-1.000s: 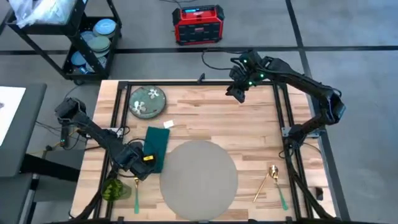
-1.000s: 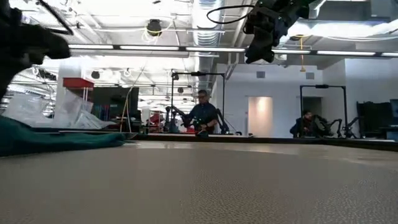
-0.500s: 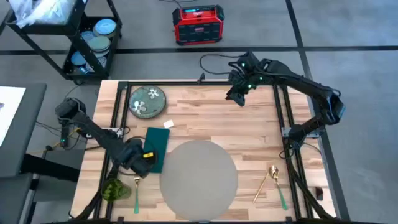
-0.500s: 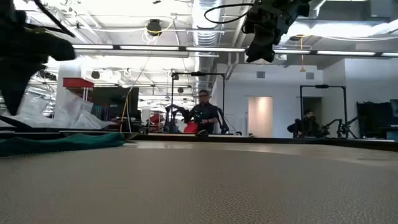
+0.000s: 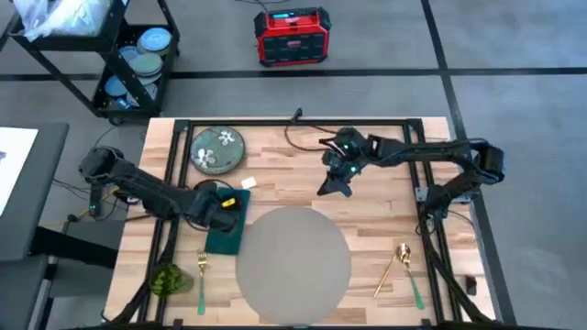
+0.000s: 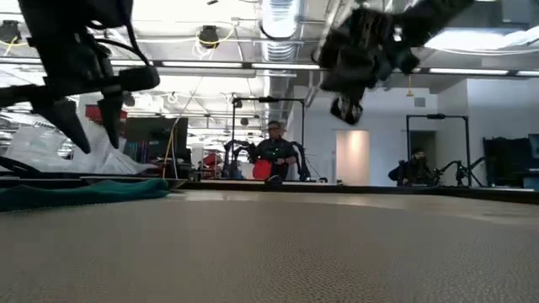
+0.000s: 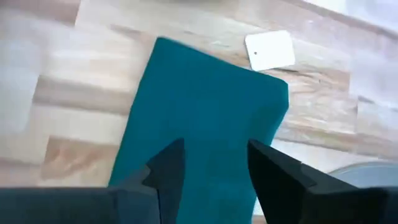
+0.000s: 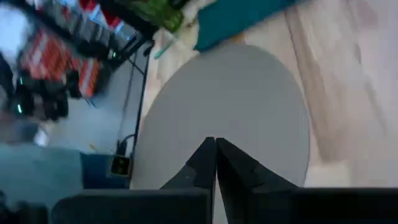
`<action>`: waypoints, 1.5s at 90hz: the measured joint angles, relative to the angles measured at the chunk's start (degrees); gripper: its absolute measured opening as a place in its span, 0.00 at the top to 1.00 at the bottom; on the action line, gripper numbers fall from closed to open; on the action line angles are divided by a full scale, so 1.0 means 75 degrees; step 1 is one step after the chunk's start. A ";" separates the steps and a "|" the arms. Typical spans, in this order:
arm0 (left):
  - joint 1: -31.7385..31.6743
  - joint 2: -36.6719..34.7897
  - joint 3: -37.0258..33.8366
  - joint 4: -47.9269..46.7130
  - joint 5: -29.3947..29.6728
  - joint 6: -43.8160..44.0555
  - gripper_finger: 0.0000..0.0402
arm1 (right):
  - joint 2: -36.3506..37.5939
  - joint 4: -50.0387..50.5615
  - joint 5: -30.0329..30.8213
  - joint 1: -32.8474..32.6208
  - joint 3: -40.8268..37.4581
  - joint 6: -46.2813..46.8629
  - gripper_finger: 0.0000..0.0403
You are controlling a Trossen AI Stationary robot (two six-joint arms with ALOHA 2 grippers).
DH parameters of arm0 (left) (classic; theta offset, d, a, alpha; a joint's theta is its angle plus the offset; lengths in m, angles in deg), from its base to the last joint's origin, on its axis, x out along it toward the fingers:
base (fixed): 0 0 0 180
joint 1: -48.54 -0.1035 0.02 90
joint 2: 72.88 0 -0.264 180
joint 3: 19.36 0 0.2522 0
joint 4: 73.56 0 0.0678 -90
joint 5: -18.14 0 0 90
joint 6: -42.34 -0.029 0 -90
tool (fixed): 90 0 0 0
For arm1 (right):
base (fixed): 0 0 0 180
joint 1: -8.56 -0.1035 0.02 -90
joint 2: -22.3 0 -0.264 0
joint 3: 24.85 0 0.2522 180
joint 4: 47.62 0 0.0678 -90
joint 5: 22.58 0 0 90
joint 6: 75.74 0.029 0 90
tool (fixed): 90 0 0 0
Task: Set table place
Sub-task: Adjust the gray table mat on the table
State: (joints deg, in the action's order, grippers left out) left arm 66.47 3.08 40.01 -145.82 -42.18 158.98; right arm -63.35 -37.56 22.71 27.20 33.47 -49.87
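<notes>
On the table [image 5: 385, 229], the left gripper [image 5: 223, 203] hangs over the napkin [image 5: 226, 220], fingers apart and empty, probably because the cloth is meant to lie just beside the placemat [image 5: 293, 253], whose left rim it meets. The plate [image 5: 217, 149] waits near the far left corner. The right gripper [image 5: 332, 184], fingers pressed together and holding nothing, hovers above bare wood beyond the placemat, where there is free room. The spoon [image 5: 396, 260] lies near the right edge.

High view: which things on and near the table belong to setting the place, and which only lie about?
For the job: placemat, teal napkin, floral plate, fork, gold spoon.

Lying about: white card, red case, wire cart.
</notes>
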 joint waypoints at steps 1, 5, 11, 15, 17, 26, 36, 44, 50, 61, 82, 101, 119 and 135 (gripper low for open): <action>-0.0024 0.0000 0.0000 0.0026 -0.0006 -0.0123 0.61 | 0.0000 -0.0195 0.0042 -0.0028 -0.0109 0.0150 1.00; -0.0091 0.0000 0.0000 0.0113 -0.0013 -0.0587 0.61 | 0.0000 -0.0785 0.0290 -0.0185 -0.0453 0.0650 1.00; -0.0153 0.0000 0.0000 0.0234 -0.0019 -0.1108 0.61 | 0.0000 -0.1297 0.1002 -0.0522 -0.0742 0.1163 1.00; -0.0185 0.0000 0.0000 0.0336 -0.0035 -0.1351 0.61 | 0.0000 -0.1192 0.1619 -0.0843 -0.0740 0.1260 1.00; -0.0195 0.0000 0.0000 0.0390 -0.0043 -0.1448 0.61 | -0.0004 -0.1070 0.1909 -0.1013 -0.0702 0.1244 1.00; -0.0208 -0.0112 0.0000 0.0560 -0.0058 -0.1922 0.61 | -0.0375 0.0060 0.3006 -0.1863 0.0013 0.0765 1.00; -0.0203 -0.0201 0.0009 0.0819 -0.0063 -0.2559 0.61 | -0.1368 0.1953 0.3663 -0.2573 0.1567 -0.0358 1.00; -0.0206 -0.0287 0.0011 0.0780 -0.0080 -0.2893 0.61 | -0.2249 0.2888 0.3758 -0.2741 0.2657 -0.1070 1.00; -0.0206 -0.0370 0.0007 0.0695 -0.0111 -0.3060 0.61 | -0.2616 0.3169 0.3794 -0.2691 0.3133 -0.1371 1.00; -0.0206 -0.0488 0.0007 0.0672 -0.0115 -0.3340 0.61 | -0.3076 0.3725 0.4423 -0.2580 0.3616 -0.1856 1.00; -0.0204 -0.0638 0.0006 0.0612 -0.0105 -0.3584 0.61 | -0.3852 0.4536 0.4840 -0.2743 0.3881 -0.2748 1.00; -0.0206 -0.0659 0.0003 0.0547 -0.0096 -0.3535 0.61 | -0.4121 0.4739 0.5062 -0.2793 0.3910 -0.2914 1.00; -0.0206 -0.0667 0.0003 0.0544 -0.0080 -0.3457 0.61 | -0.4121 0.5015 0.5036 -0.1987 0.3896 -0.2942 1.00; -0.0205 -0.0667 0.0003 0.0552 -0.0083 -0.3363 0.61 | -0.4089 0.5047 0.5171 -0.1170 0.3887 -0.3096 1.00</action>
State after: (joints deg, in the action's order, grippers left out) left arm 64.93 -1.92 40.03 -141.68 -42.80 133.75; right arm -94.01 0.30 61.49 18.42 62.62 -73.09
